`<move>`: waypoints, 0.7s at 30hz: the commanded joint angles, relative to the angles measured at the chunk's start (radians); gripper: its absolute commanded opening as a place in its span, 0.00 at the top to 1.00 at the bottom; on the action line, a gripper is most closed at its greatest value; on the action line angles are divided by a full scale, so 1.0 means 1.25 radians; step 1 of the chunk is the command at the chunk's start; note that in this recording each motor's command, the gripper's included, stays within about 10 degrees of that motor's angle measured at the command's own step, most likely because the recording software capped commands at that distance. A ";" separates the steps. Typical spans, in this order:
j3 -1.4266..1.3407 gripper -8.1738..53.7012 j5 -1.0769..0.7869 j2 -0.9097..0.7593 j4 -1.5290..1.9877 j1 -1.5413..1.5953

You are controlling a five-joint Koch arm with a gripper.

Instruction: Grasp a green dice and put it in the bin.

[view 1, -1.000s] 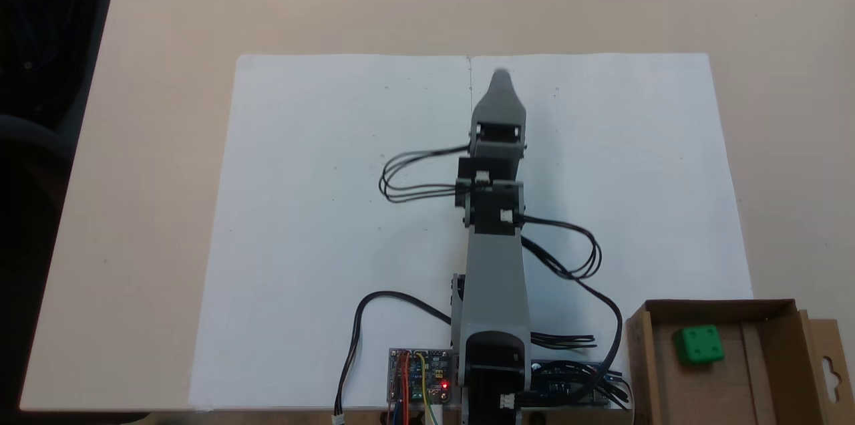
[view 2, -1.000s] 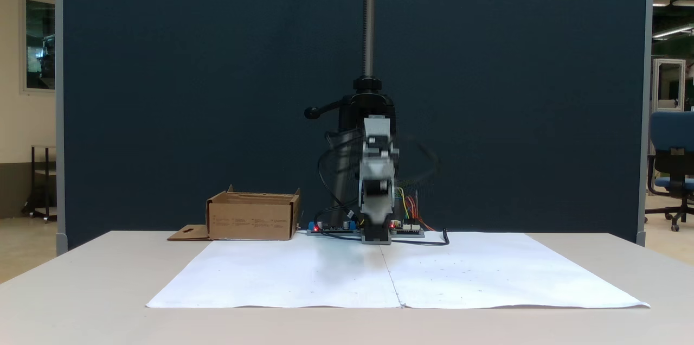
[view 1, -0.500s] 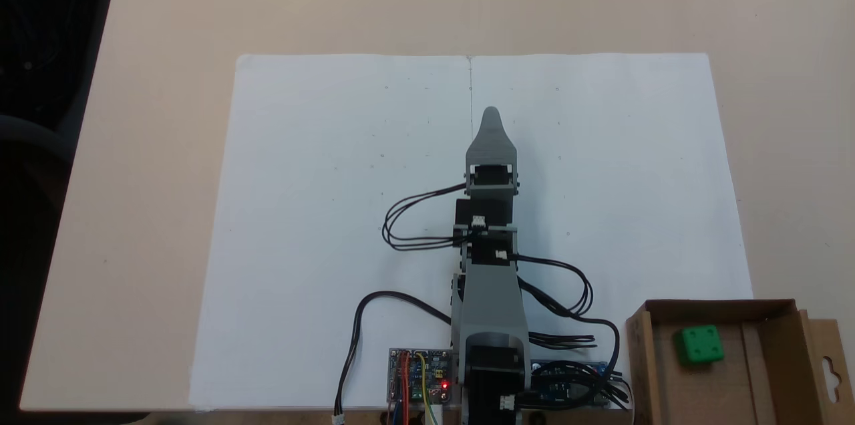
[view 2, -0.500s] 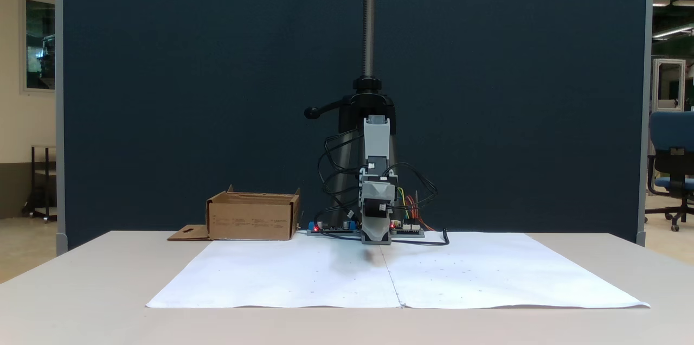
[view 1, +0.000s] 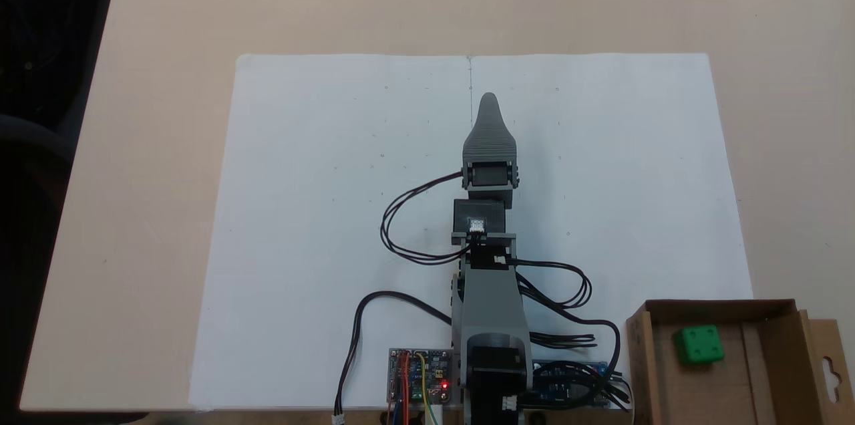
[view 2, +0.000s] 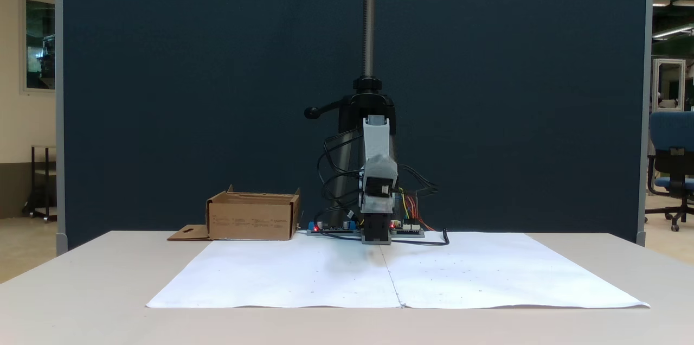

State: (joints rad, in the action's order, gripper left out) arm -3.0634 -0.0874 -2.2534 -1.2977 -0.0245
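Note:
The green dice lies inside the bin, a brown cardboard box at the lower right of a fixed view looking down. From the front, the bin stands left of the arm's base, and its walls hide the dice. My gripper hangs over the middle of the white paper, far from the bin, pointing away from the base. Only its upper grey jaw shows from above. Seen from the front, the gripper points at the camera and nothing shows in it.
Two joined white paper sheets cover the table's middle. Circuit boards and black cables lie around the arm's base at the near edge. The bin's flap with a hang-hole sticks out on its right. A camera pole rises behind the arm.
The arm has drawn back toward its base and the gripper tip has shifted slightly left in the view from above. The dice stays still in the bin.

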 commanded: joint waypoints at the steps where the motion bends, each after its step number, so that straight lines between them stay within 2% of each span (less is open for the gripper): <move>1: -0.055 0.16 -0.045 -0.091 -0.136 -0.006; 7: -0.055 0.16 -0.045 -0.091 -0.269 -0.004; 21: -0.054 0.15 -0.048 -0.086 -0.237 -0.004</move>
State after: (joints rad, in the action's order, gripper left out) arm -3.0634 -0.0874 -2.2534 -1.5386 -0.0230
